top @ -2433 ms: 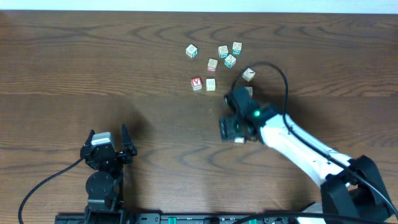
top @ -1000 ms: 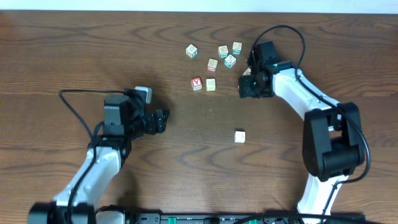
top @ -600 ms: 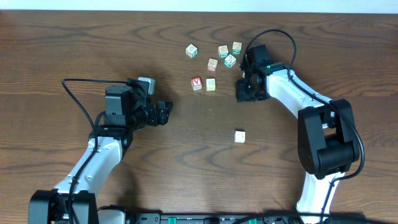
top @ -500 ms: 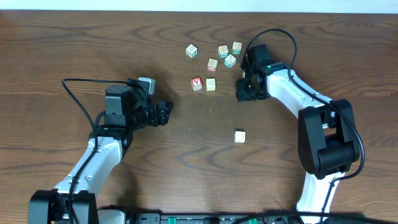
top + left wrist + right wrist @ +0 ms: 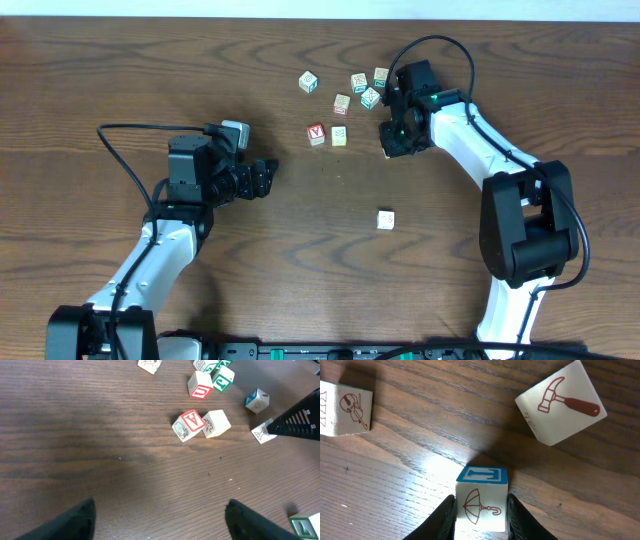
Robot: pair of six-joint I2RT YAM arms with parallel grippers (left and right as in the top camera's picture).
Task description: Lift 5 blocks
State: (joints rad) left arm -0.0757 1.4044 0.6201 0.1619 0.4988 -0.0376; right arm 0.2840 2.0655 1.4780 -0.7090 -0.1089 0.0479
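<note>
Blocks [image 5: 317, 133] scattered, right fingers [image 5: 446, 517] clamped on umbrella block [image 5: 481, 502] hidden overhead, left fingers [image 5: 75, 522] apart.

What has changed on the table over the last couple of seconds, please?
The right gripper left a lone block lying mid-table, swung back to the cluster and closed around the umbrella block. The left gripper came up from its parked spot and reached toward the middle, open. The other blocks, the red-faced block among them, stayed put.
</note>
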